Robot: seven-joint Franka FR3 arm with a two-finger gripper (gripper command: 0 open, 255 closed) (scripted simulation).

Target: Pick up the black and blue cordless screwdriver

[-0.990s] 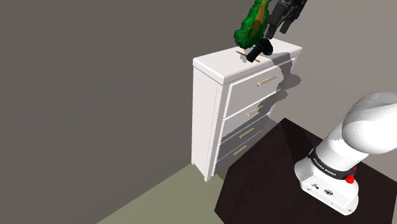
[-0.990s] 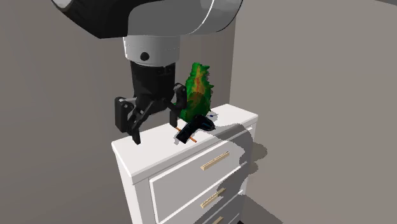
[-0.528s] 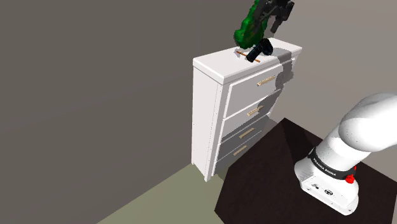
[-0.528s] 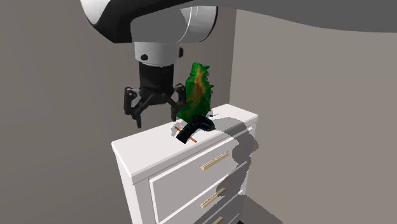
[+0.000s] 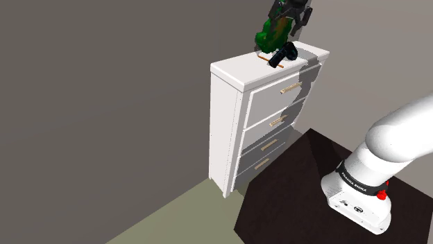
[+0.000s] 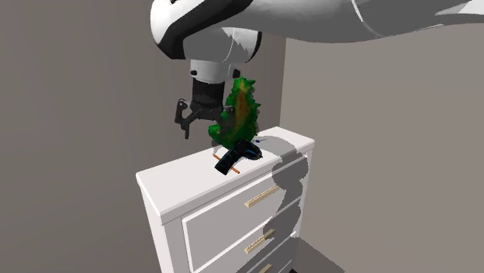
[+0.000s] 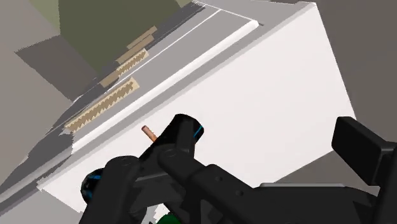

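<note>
Hovering gripper (image 6: 198,130): it hangs in the air above the dresser (image 5: 229,73), just to the left of the green figure (image 6: 242,105) in the second exterior view.
Fingers (image 7: 362,151): spread well apart, clasping nothing; the hand is empty.
Screwdriver (image 6: 236,157): black with thin blue trim, lying on its side on the dresser's white top, right at the foot of the green figure. I can't tell whether the two touch.
Bit (image 7: 149,132): a short orange-brown tip pokes out of the black barrel, pointing toward the dresser's front edge.
Gripper against screwdriver: apart, with the gripper higher up and clear air under it.
Green figure: jagged, green with an orange-brown streak, standing upright on the dresser top.
Dresser: white frame, grey drawer fronts all shut, pale handles, set against a grey wall.
Stand (image 5: 357,201): at the shoulder view's lower right, with the white arm reaching up from it toward the dresser top.
</note>
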